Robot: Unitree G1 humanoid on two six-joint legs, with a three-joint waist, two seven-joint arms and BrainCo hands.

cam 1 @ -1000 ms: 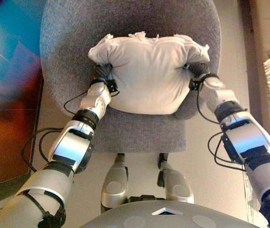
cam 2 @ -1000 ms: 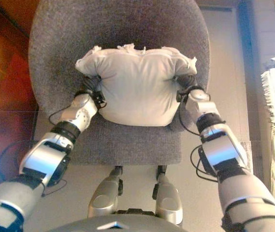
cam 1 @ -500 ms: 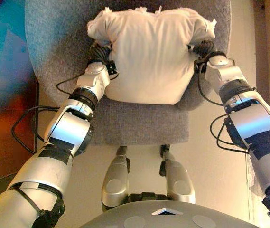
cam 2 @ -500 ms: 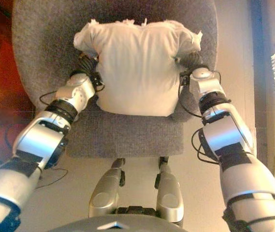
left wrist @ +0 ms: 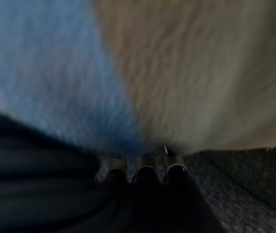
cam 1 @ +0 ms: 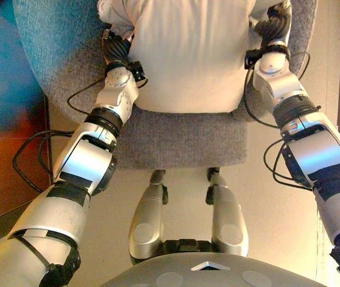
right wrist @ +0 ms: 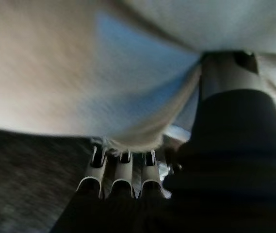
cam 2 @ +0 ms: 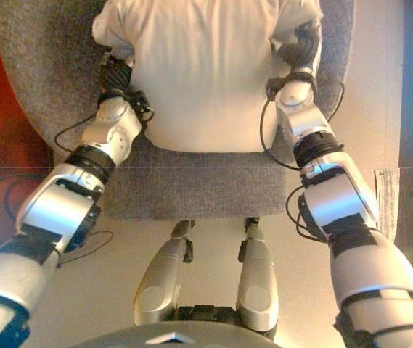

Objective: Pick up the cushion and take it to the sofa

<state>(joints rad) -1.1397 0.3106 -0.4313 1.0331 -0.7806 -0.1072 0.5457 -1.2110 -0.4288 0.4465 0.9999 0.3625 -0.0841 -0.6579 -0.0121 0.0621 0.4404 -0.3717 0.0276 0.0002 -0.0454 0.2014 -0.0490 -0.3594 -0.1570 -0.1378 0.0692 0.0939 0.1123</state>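
Observation:
A white cushion [cam 1: 187, 54] lies between my two hands on the seat of a grey fabric chair [cam 1: 181, 140]; its top edge is cut off by the view. My left hand [cam 1: 115, 51] is open at its left side and my right hand [cam 1: 272, 30] is open at its right side, both sunk into the cloth. In the left wrist view the fingers [left wrist: 176, 172] reach under the cushion [left wrist: 201, 73]. In the right wrist view the fingers [right wrist: 118, 184] lie under the cushion [right wrist: 55, 73] and the thumb [right wrist: 225, 73] presses into it from the other side.
The chair's rounded seat and back spread wide under and around the cushion. A dark red-brown panel [cam 1: 2, 167] stands along the left side. Beige floor shows in front of the chair and to its right [cam 2: 380, 109].
Both hands have moved, and the cushion looks larger and now reaches the top of the view. The hands have opened at its sides.

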